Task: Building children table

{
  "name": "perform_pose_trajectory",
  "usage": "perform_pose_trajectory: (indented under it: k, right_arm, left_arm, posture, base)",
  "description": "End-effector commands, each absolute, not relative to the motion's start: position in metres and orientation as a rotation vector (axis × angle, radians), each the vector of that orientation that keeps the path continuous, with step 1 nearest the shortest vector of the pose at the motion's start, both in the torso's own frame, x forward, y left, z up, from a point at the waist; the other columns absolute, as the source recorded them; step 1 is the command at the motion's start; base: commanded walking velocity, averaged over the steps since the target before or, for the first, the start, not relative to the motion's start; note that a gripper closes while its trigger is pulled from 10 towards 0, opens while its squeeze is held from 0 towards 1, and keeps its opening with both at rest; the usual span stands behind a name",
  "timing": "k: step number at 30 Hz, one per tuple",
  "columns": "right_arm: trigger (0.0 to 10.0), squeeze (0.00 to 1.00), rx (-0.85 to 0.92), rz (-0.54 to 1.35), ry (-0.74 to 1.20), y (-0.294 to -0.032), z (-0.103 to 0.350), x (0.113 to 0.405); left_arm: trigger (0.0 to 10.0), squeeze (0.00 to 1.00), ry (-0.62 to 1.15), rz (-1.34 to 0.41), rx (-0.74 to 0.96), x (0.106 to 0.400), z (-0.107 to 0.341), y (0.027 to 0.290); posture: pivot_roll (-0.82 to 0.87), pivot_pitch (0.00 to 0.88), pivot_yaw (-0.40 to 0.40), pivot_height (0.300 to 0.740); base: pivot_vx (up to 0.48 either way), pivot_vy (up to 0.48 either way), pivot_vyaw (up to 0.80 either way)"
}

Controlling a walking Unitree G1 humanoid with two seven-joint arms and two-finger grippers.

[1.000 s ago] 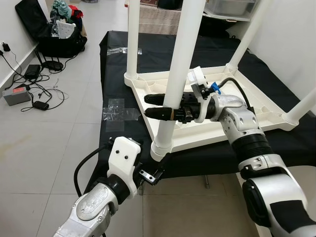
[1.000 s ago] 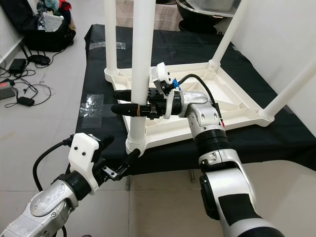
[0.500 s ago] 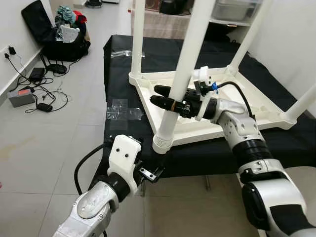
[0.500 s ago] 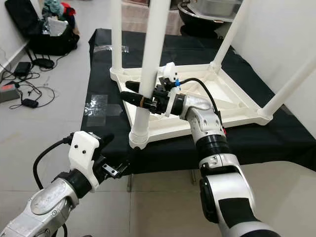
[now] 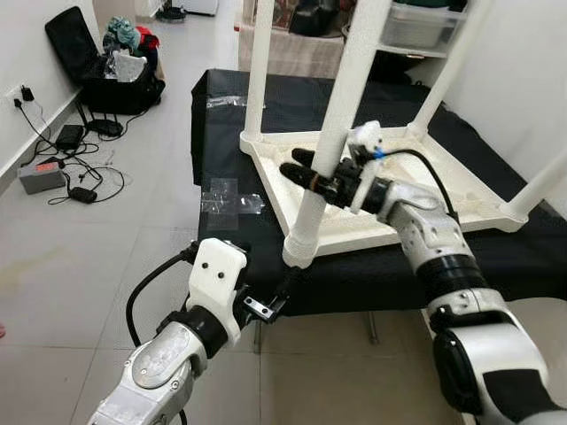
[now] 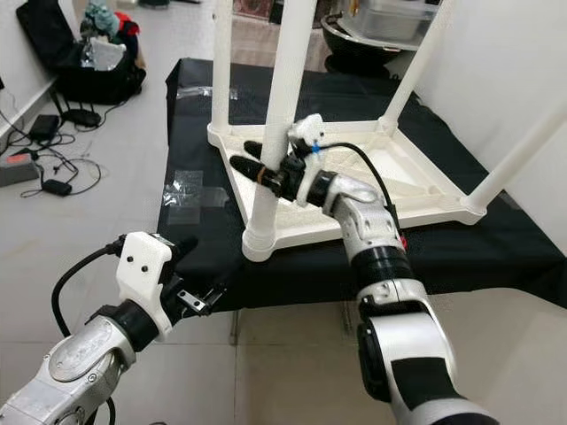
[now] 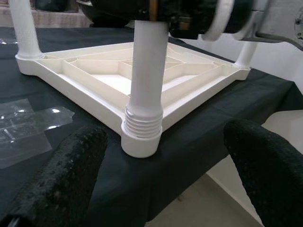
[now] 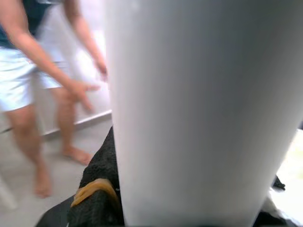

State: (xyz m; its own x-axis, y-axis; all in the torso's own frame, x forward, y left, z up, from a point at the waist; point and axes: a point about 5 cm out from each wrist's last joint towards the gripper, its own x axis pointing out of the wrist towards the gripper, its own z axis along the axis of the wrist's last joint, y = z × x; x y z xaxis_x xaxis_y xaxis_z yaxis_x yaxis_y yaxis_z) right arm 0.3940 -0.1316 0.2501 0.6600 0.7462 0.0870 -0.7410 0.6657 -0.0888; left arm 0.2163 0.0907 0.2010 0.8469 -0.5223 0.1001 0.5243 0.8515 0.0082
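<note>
A white children's table (image 5: 416,190) lies upside down on a black-covered bench (image 5: 221,133), its legs pointing up. The near leg (image 5: 341,115) stands in the front corner socket (image 5: 299,254), with thread rings showing at its foot (image 7: 141,124). My right gripper (image 5: 306,173) is shut on this leg about a third of the way up, one black finger (image 8: 97,198) beside the white tube (image 8: 199,109). My left gripper (image 5: 275,297) hangs open below the bench's front edge, its fingers (image 7: 61,175) spread wide and facing the socket.
Three more legs (image 5: 257,71) (image 5: 443,80) (image 5: 540,181) stand at the other corners. Clear tape patches (image 5: 230,195) stick to the cloth. A black bag of clothes (image 5: 111,62) and cables (image 5: 62,168) lie on the floor at left. A person (image 8: 42,85) stands beyond the leg.
The camera has shifted, so the scene sits a little lower and further right. My right gripper stays clamped on the near leg and has turned at the wrist. The left gripper stays low and open.
</note>
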Motion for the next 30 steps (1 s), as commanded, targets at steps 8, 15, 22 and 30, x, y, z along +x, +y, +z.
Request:
perform_pose_trajectory:
  k: [8,15,22,30]
  right_arm:
    - [10.0,0.00,-0.053,0.459,0.037,-0.162,0.216,0.406]
    - [10.0,0.00,-0.039,0.276,0.062,-0.174,0.211,0.409]
    - [10.0,0.00,-0.003,-0.008,0.111,-0.191,0.200,0.410]
    - [10.0,0.00,0.109,-0.177,0.117,-0.193,0.200,0.411]
  left_arm:
    - [10.0,0.00,-0.094,-0.542,-0.012,0.217,0.200,0.092]
    - [10.0,0.00,-0.100,-0.539,-0.001,0.219,0.202,0.093]
    - [10.0,0.00,-0.099,-0.545,-0.007,0.218,0.202,0.091]
    - [10.0,0.00,-0.099,-0.546,-0.004,0.217,0.203,0.091]
  posture:
    - [0.12,0.216,-0.137,0.740]
    - [0.12,0.218,-0.135,0.740]
    - [0.12,0.226,-0.134,0.740]
    - [0.13,0.225,-0.132,0.740]
  base:
    - [0.000,0.000,0.00]
    - [0.000,0.000,0.00]
    - [0.000,0.000,0.00]
    - [0.000,0.000,0.00]
